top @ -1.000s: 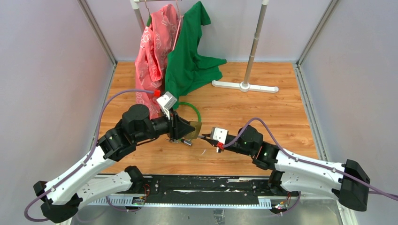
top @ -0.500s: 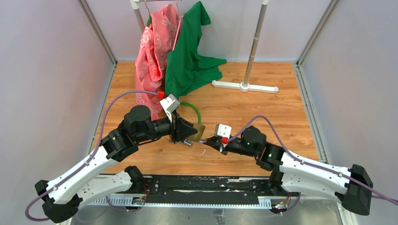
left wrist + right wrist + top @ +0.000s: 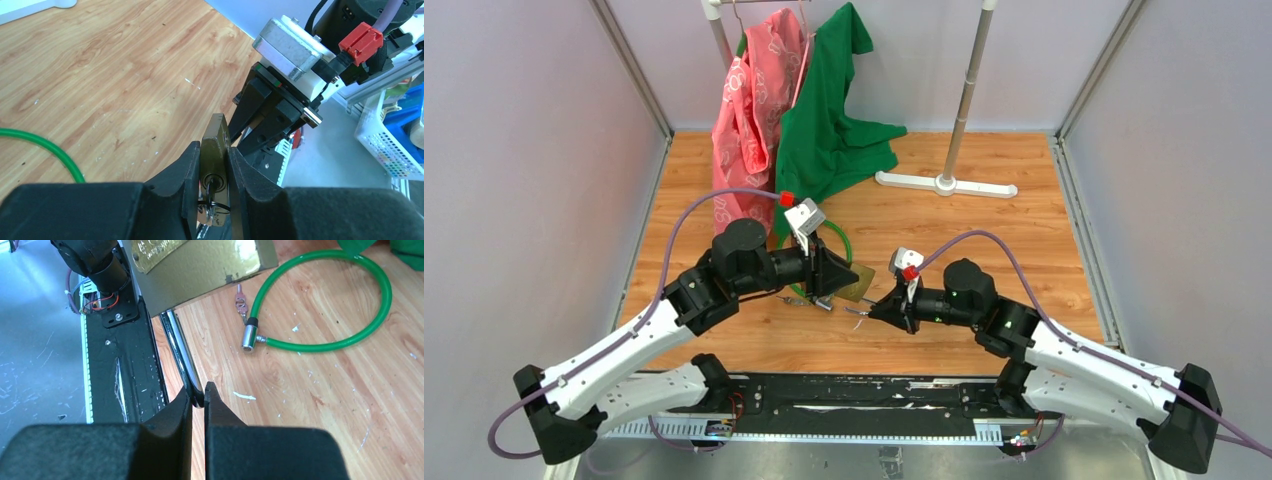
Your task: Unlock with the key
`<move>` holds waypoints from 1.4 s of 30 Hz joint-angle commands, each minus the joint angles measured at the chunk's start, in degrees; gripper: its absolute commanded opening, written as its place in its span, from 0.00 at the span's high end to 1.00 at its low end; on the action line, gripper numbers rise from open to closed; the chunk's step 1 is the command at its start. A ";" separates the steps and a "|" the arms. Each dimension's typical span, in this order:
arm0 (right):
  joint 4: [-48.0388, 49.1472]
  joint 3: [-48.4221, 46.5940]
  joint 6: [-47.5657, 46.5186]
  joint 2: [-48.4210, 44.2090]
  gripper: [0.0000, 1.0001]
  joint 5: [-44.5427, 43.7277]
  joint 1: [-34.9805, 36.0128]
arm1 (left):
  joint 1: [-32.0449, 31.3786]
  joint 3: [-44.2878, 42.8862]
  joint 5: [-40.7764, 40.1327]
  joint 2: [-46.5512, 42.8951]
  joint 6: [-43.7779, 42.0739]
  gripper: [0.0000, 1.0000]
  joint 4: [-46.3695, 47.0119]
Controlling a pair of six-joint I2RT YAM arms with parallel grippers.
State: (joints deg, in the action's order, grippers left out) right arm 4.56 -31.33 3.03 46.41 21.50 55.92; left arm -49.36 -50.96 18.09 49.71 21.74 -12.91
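A brass padlock (image 3: 216,145) is clamped between the fingers of my left gripper (image 3: 215,155), which is shut on it well above the table. A bunch key on a ring (image 3: 214,187) sits in the padlock's keyhole. My right gripper (image 3: 199,392) is shut on the padlock's silvery shackle (image 3: 182,355), below the brass body (image 3: 200,265). The green cable lock (image 3: 345,342) lies looped on the wood beyond. The key (image 3: 240,297), tiny and silvery, lies flat beside the cable lock's metal head (image 3: 248,335), and neither gripper touches it. In the top view the two grippers meet at the padlock (image 3: 856,280).
A clothes rack stands at the back with a pink garment (image 3: 754,110) and a green garment (image 3: 829,130) draped onto the table. Its white foot (image 3: 944,183) lies at the back right. A black rail (image 3: 854,390) runs along the near edge, and grey walls close both sides.
Both arms have shifted right with the padlock between them. The left wrist has moved right, and the right wrist has rolled. Both grips are unchanged.
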 commanded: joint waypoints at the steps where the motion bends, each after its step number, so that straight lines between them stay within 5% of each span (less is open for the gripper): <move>1: -5.16 -1.97 5.87 -2.45 1.00 0.84 -1.08 | 0.15 0.54 -0.72 1.12 0.08 1.00 12.26; 6: -11.73 -2.38 9.78 -5.05 0.99 -0.64 -2.56 | 0.15 2.12 -0.66 3.53 0.49 1.00 16.15; 8: -16.52 -3.69 10.50 -5.49 0.80 -2.03 -3.10 | 0.19 2.84 -1.21 4.90 0.76 1.00 17.62; 11: -23.32 -5.20 11.61 -7.67 0.32 -7.32 -3.27 | 0.17 4.15 -2.86 7.19 1.97 1.00 20.70; 14: -29.50 -6.48 15.06 -10.10 0.16 -16.57 -3.35 | 0.17 4.60 -3.78 11.21 3.72 1.00 24.25; 23: -39.40 -9.13 19.83 -15.35 0.14 -35.03 -3.38 | -0.11 2.09 -5.92 26.98 9.27 1.00 32.48; 29: -39.97 -9.19 22.48 -18.81 0.14 -42.38 -3.36 | -3.95 1.62 -21.03 34.75 16.98 1.00 35.24; 34: -39.77 -9.59 22.24 -18.33 0.14 -46.53 -3.36 | -6.79 -0.71 -29.07 43.18 26.90 1.00 38.99; 42: -38.52 -9.76 22.05 -15.67 0.16 -48.17 -3.36 | -8.26 -6.26 -31.71 51.87 28.85 1.00 38.84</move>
State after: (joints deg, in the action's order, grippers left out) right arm -34.13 -39.88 24.47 30.09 -23.83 53.10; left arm -57.34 -54.70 -9.45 100.75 48.18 20.36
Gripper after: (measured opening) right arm 0.843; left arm 0.263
